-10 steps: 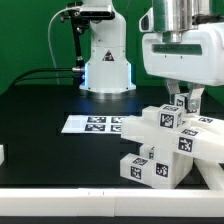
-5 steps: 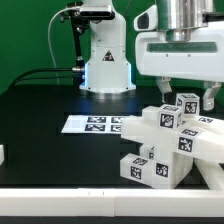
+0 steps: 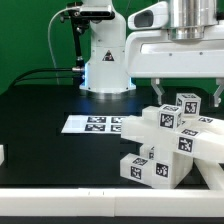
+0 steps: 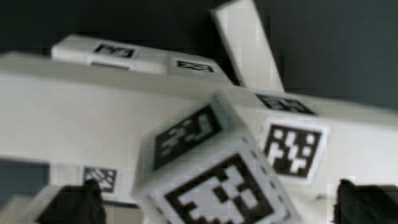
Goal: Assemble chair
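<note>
The chair is a cluster of matte white tagged bars and blocks at the exterior view's right, near the table's front edge. A small tagged block stands on top of it. My gripper hangs just above that block, open and empty, with one finger on each side of it and neither touching. In the wrist view the tagged block lies below and between my dark fingertips, over the long white bars. My gripper holds nothing.
The marker board lies flat on the black table to the chair's left. The arm's white base stands behind it. A small white piece sits at the exterior view's left edge. The table's white front edge runs below.
My gripper's fingers were close around the top block; they have spread apart, leaving the block on the chair.
</note>
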You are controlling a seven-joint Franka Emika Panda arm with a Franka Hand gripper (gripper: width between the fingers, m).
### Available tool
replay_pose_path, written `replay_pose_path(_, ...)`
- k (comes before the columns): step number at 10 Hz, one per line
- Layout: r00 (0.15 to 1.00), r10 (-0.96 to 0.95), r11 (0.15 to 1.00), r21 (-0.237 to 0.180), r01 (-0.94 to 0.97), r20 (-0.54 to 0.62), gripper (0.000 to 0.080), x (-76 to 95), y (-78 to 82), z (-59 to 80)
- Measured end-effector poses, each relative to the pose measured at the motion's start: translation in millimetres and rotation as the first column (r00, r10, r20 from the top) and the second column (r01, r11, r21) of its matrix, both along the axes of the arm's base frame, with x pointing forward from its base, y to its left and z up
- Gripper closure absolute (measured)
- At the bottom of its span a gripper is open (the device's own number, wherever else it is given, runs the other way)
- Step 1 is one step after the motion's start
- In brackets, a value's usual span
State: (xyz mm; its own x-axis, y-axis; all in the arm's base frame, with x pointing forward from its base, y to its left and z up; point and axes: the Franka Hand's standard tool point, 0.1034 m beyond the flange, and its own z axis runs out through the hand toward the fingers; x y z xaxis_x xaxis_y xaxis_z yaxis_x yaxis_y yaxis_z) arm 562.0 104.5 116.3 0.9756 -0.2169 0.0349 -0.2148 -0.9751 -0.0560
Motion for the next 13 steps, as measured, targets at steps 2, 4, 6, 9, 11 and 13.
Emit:
replay_pose_path(2, 1.000, -0.002, 1.000, 0.001, 0.002, -0.009, 0.0151, 1.2, -2.0, -1.0)
replay_pose_path(4, 0.999, -0.052, 0.999, 0.003, 0.052, -0.012, 0.0240, 1.1, -2.2, -1.5)
replay_pose_path(6, 0.981, -0.191, 0.982, 0.007, 0.191, -0.019, 0.0517, 1.0, -2.0, -1.5)
replay_pose_path(9, 0.918, -0.395, 0.918, 0.013, 0.395, -0.032, 0.0516, 1.3, -2.6, -1.4)
replay_pose_path(11, 0.777, -0.628, 0.777, 0.028, 0.629, -0.048, 0.0516, 1.9, -2.3, -0.6)
replay_pose_path(13, 0.562, -0.823, 0.561, 0.041, 0.827, -0.076, 0.0515, 0.0, -1.3, -2.1)
